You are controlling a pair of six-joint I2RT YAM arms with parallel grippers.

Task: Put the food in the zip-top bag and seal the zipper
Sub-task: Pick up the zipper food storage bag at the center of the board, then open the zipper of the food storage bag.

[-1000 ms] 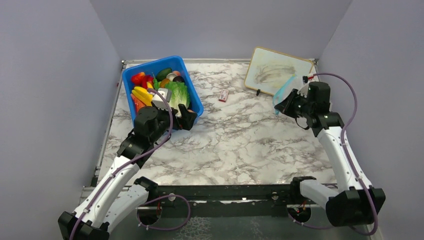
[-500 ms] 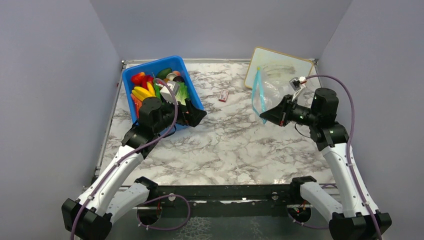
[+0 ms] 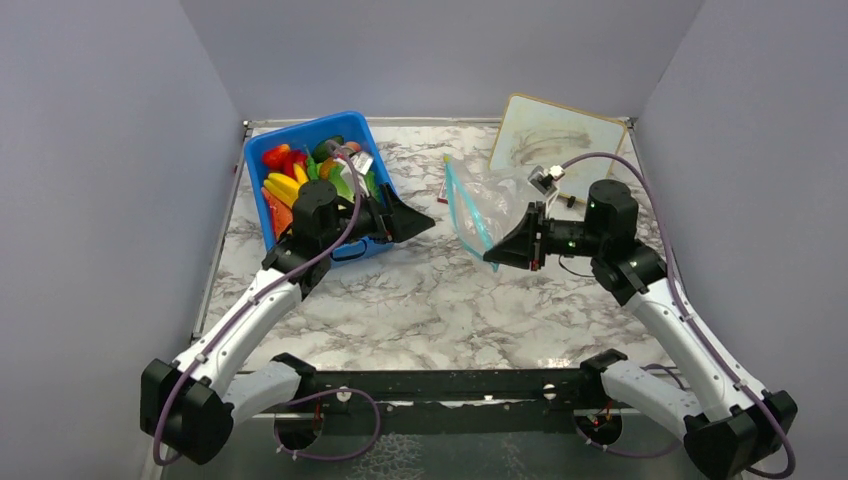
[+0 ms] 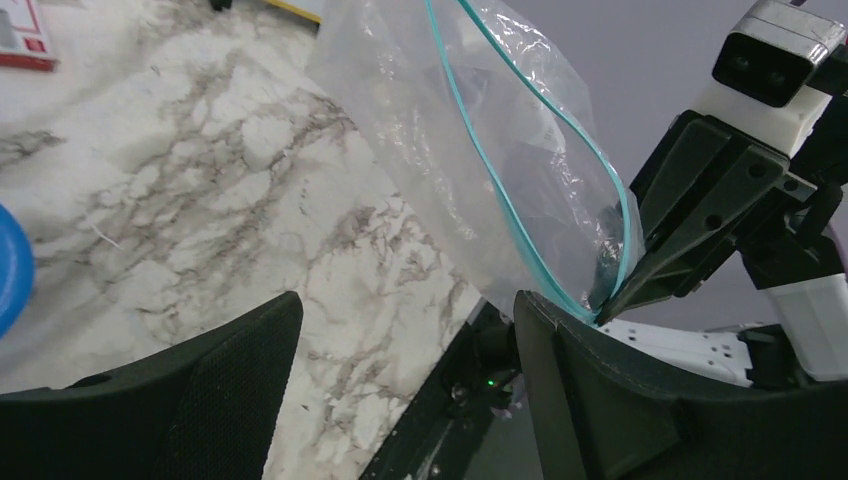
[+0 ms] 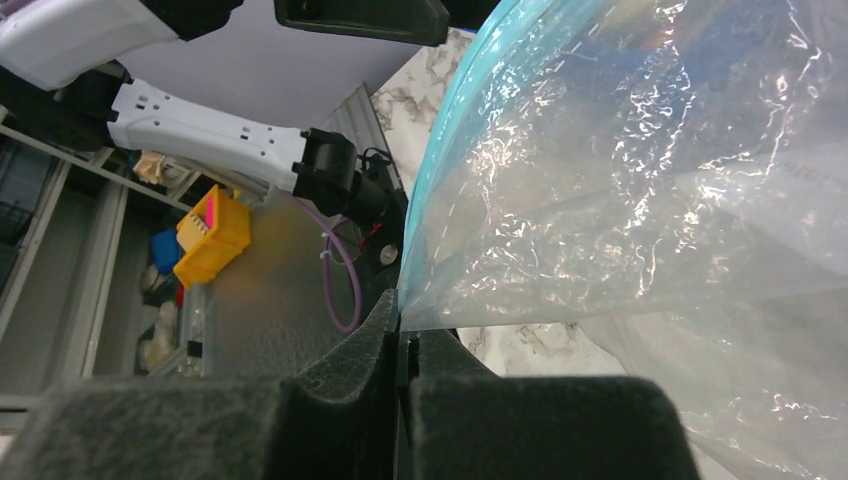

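Observation:
The zip-top bag hangs clear and floppy over the middle of the table, held by its lower corner in my right gripper, which is shut on it. The zipper runs light blue along the mouth, which gapes a little in the left wrist view. In the right wrist view the closed jaws pinch the bag just beside its blue edge. My left gripper is open and holds nothing. It points right at the bag. The food lies piled in the blue bin.
The blue bin stands at the back left, partly covered by my left arm. A small red-and-white box lies on the marble behind the bag. A whiteboard leans at the back right. Walls close in on three sides.
My right gripper has carried the bag left from the whiteboard toward the middle. My left gripper has swung out from over the bin to face the bag, its jaws slightly narrower.

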